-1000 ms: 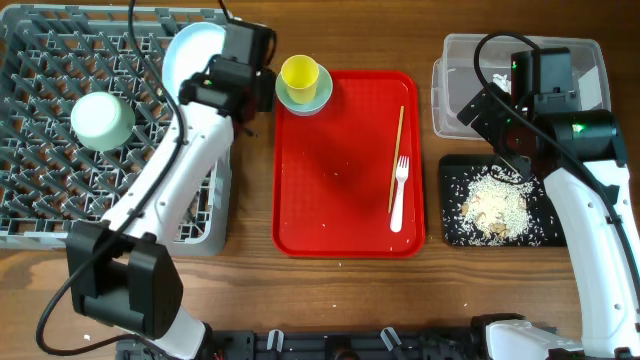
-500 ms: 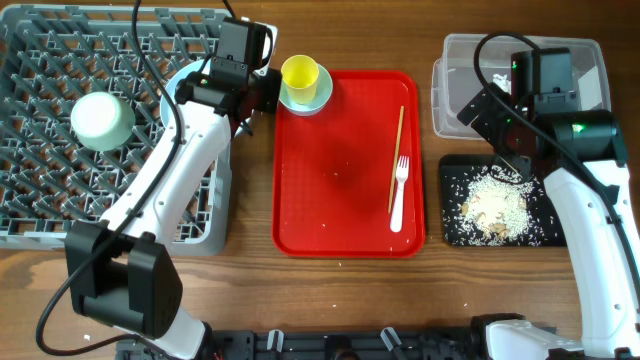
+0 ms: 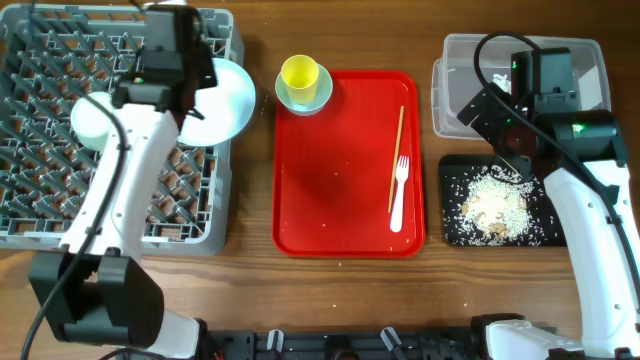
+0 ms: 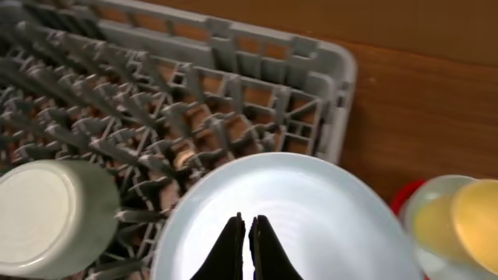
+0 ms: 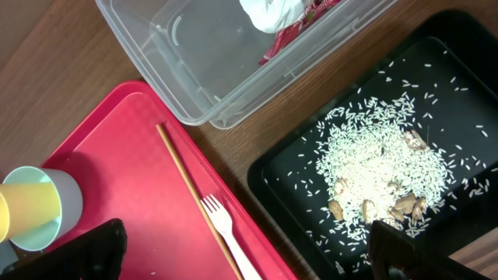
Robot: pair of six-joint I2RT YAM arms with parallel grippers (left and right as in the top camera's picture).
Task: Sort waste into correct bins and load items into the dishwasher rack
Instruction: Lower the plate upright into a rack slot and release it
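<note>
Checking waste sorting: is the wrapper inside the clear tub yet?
Inside: the right wrist view shows the crumpled wrapper lying within the walls of the clear tub.

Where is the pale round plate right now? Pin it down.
Overhead view, left side: the plate is at the right edge of the dishwasher rack, pinched by the left pincer, a little left of the yellow cup.

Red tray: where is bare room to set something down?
Bare: on the red tray, the middle and left, below the bowl holding the yellow cup. Crowded: its right strip, where the chopstick and fork lie.
</note>
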